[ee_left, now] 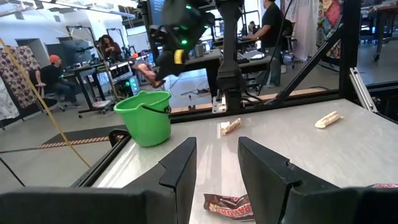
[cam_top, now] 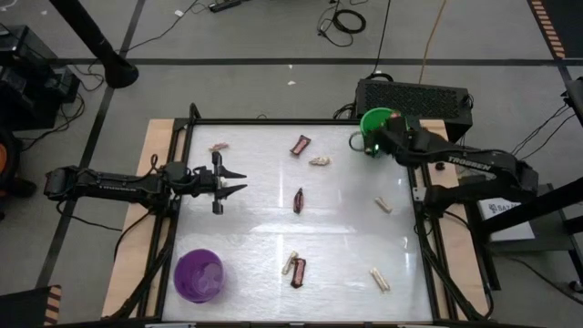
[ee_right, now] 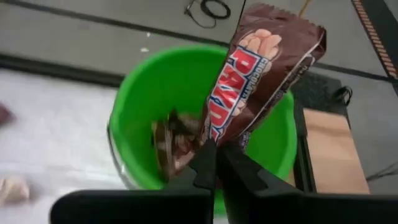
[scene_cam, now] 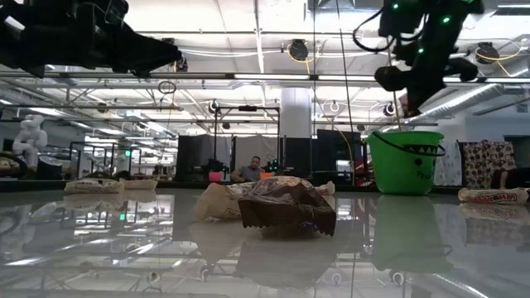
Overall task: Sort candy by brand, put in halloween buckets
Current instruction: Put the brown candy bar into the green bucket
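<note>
At the bottom of the right wrist view, the right gripper (ee_right: 216,163) is pinched tight on the lower end of a dark red-brown candy bar (ee_right: 261,74). The bar's long axis runs up and away from the fingertips, leaning toward the upper right of that frame. Directly behind and below it lies the open mouth of the green bucket (ee_right: 143,81), with a few dark wrappers already on its floor. So the held bar hangs over the bucket's opening, though its upper end reaches past the rim line in this view. To my eye the coming move turns on that alone: letting go should drop the bar straight in.

In the high view the right gripper (cam_top: 375,146) sits at the upper right, at the edge of the green bucket (cam_top: 373,118). The left gripper (cam_top: 235,180) waits at left of centre over the tabletop (cam_top: 346,237), jaws partly apart and holding nothing.

Loose bars lie scattered on the tabletop: dark ones near the centre (cam_top: 299,200), at the top (cam_top: 301,144) and at the bottom (cam_top: 298,272), and pale ones around them. The purple bucket (cam_top: 199,275) stands at lower left, nearer the left arm.
</note>
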Action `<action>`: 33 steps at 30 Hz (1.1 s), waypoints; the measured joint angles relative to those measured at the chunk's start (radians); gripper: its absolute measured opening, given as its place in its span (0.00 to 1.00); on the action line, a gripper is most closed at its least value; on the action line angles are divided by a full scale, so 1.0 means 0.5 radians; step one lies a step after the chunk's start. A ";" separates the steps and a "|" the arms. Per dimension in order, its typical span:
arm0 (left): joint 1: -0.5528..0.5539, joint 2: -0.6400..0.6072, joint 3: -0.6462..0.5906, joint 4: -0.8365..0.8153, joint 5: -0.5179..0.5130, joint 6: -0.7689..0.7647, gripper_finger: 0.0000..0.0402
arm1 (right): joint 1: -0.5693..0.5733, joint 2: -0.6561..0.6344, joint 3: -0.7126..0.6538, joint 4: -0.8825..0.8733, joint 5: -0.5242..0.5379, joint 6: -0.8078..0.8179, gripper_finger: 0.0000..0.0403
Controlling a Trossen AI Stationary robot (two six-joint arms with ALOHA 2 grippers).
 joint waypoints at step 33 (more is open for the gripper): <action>0.000 0.000 0.001 -0.003 0.000 -0.005 0.32 | 0.123 0.634 0.002 1.659 -1.241 -0.747 0.30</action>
